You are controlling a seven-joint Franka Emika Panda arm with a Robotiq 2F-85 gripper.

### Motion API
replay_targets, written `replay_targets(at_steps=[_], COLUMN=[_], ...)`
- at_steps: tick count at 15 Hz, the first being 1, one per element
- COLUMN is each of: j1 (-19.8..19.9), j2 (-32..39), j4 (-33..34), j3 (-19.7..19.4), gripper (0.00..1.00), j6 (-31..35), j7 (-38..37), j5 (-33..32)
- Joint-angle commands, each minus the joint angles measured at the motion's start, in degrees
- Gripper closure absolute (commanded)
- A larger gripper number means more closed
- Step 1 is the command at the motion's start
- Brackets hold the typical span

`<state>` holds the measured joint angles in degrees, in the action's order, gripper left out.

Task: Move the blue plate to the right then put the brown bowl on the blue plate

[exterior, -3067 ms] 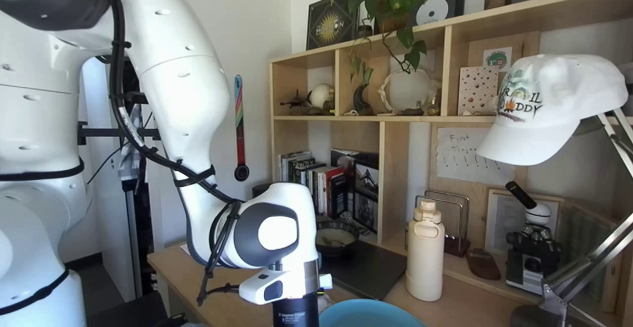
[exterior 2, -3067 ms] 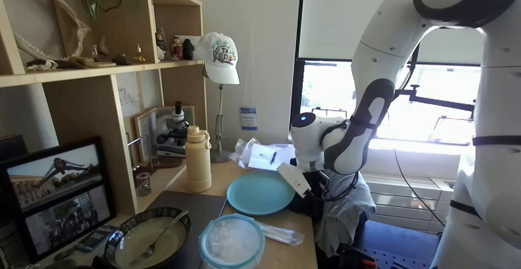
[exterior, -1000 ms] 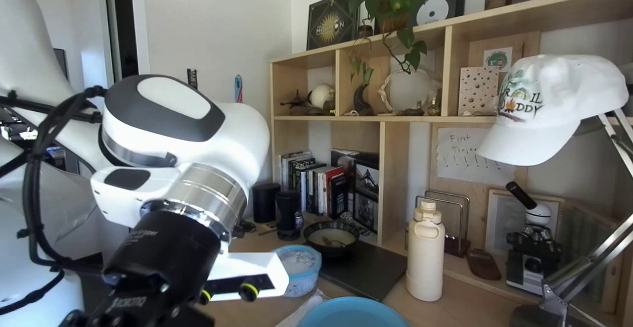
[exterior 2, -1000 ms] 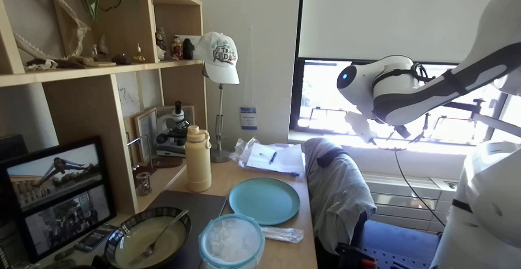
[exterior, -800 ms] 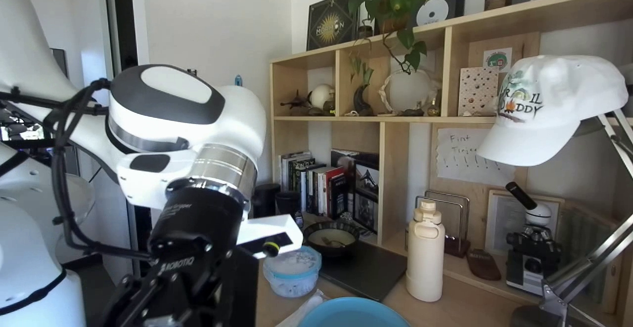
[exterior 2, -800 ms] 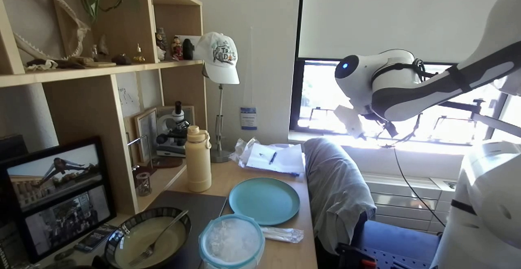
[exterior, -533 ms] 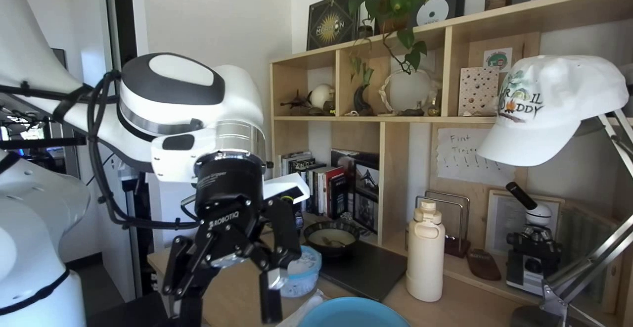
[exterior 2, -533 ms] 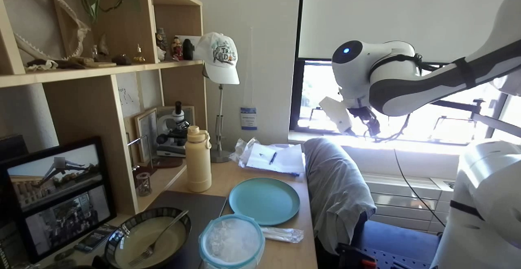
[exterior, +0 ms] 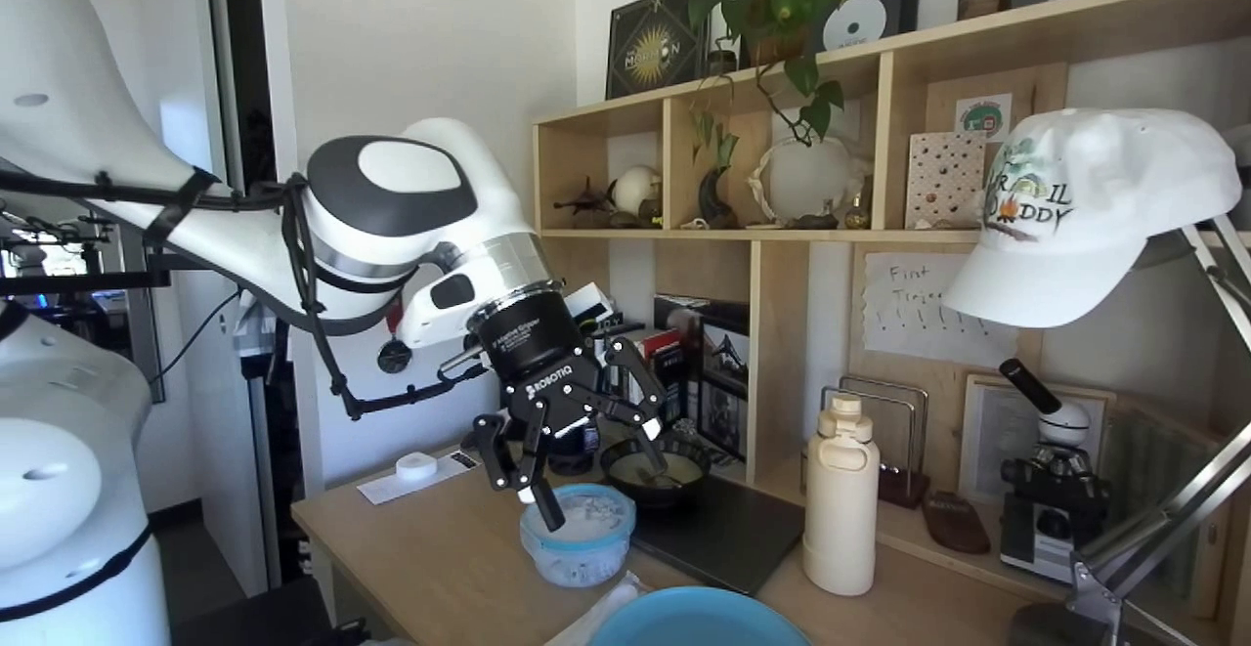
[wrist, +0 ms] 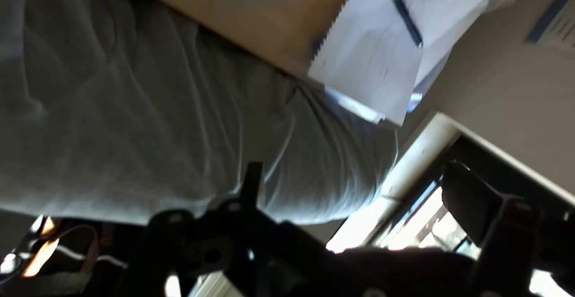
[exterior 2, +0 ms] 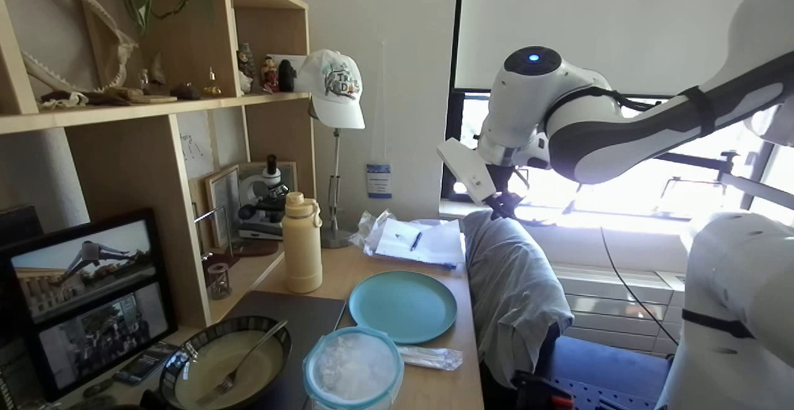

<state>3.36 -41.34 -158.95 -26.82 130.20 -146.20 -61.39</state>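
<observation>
Hanging tipped in the air with a gripper (exterior: 603, 486) spread wide, holding nothing, over the gray cloth (exterior 2: 515, 273) beside the desk (exterior: 459, 558). From there, in across the desk edge to the blue plate (exterior 2: 402, 306), lying flat and near. Then much farther, past the plate toward the wooden shelf (exterior: 770, 363), to the dark brown bowl (exterior 2: 283, 343). Probably must reach there next.

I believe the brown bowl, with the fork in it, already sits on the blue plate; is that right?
Not quite: the brown bowl, with the fork in it, sits apart from the blue plate, as both exterior views show.
</observation>
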Motion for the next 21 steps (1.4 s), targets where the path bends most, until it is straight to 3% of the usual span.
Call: replay_targets(at_steps=[1, 7, 8, 10, 11, 12, 14, 21], j1=[-7.5, -21.6, -25.7, -34.9, -19.6, -23.2, -26.4, -27.3], j2=[2.8, 7.2, 5.7, -2.4, 9.9, 9.0, 6.8, 5.3], j4=[0.0, 0.0, 0.0, 0.1, -0.9, -0.8, -0.8, -0.8], j3=[-4.4, -14.6, -17.2, -25.2, -11.0, -14.0, -17.3, -18.5], gripper=[0.0, 0.0, 0.0, 0.0, 0.0, 0.0, 0.0, 0.0], j6=[9.1, 25.3, 25.0, 17.2, 27.7, 26.7, 25.4, 25.7], j7=[0.9, 5.8, 8.2, 17.0, 16.7, 19.5, 21.5, 22.6], j5=[0.6, 1.7, 3.8, 6.1, 13.4, 14.6, 14.9, 15.1])
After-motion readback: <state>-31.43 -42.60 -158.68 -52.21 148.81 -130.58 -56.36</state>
